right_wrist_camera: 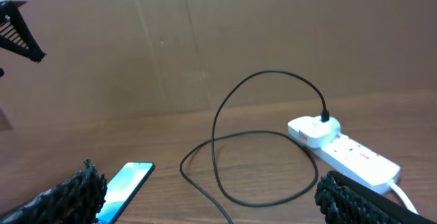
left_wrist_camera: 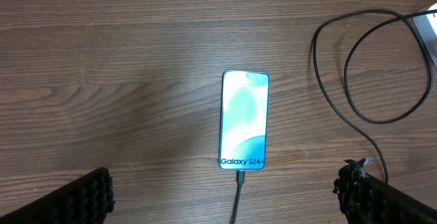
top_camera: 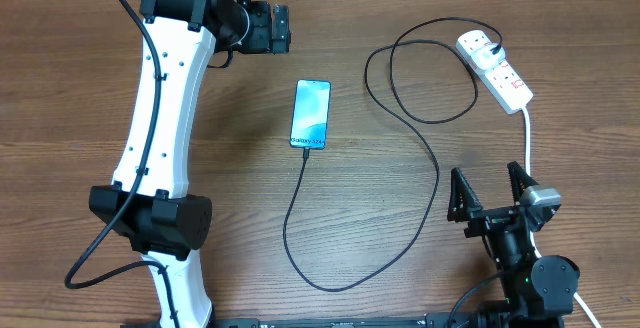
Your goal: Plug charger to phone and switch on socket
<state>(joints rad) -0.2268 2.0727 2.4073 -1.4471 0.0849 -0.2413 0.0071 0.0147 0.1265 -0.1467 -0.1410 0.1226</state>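
The phone (top_camera: 311,115) lies flat mid-table with its light blue screen lit. The charger's black cable (top_camera: 433,182) has its small tip in the phone's bottom edge (left_wrist_camera: 240,177). It loops across the table to its white plug head (top_camera: 477,43), which sits in the white socket strip (top_camera: 505,78). My left gripper (top_camera: 277,29) is open and empty, above and behind the phone (left_wrist_camera: 244,120). My right gripper (top_camera: 487,174) is open and empty near the front edge, well short of the socket (right_wrist_camera: 355,154). I cannot tell the red switches' position.
The socket's white cord (top_camera: 527,140) runs from the strip toward my right arm. The black cable lies in wide loops (right_wrist_camera: 217,141) between phone and socket. A brown wall rises behind the table in the right wrist view.
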